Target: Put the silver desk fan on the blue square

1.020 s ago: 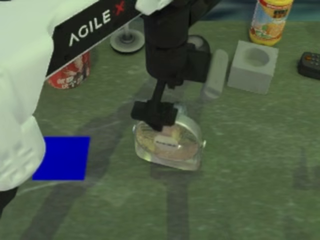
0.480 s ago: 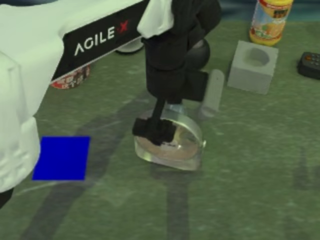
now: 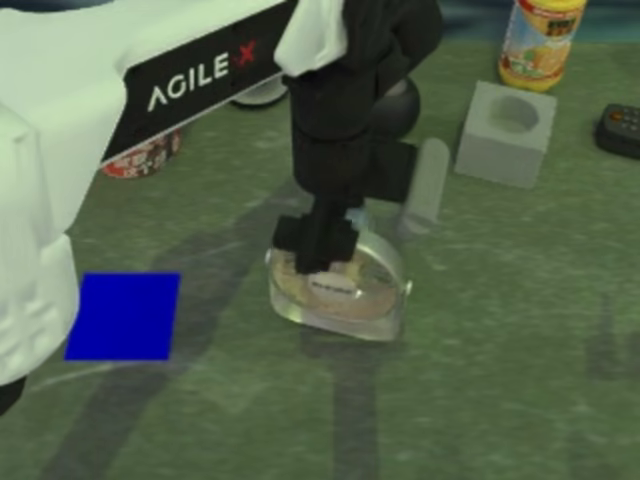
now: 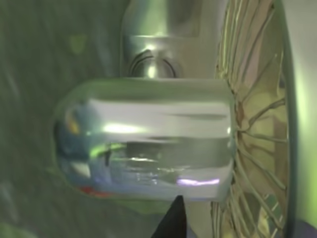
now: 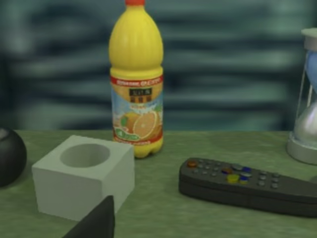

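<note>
The silver desk fan (image 3: 345,290) lies near the table's middle, grille up, its pale hub and dark label showing. My left gripper (image 3: 315,248) reaches down onto its far side and is shut on it. In the left wrist view the fan's shiny motor housing (image 4: 148,139) fills the picture, the wire grille (image 4: 257,124) beside it, and one dark fingertip (image 4: 173,220) touches the housing. The blue square (image 3: 125,315) lies flat at the left, well apart from the fan. My right arm is parked out of the top view; one fingertip (image 5: 101,218) shows, set wide of the middle.
At the back stand an orange juice bottle (image 3: 540,40), a grey cube with a round hole (image 3: 507,132), a dark remote (image 3: 620,128) and a red-and-white can (image 3: 145,155). A black ball (image 3: 400,105) lies just behind the fan. An hourglass (image 5: 307,99) stands by the remote.
My left gripper came down onto the fan, then its fingers drew together on it. The fan and the blue square have stayed in place.
</note>
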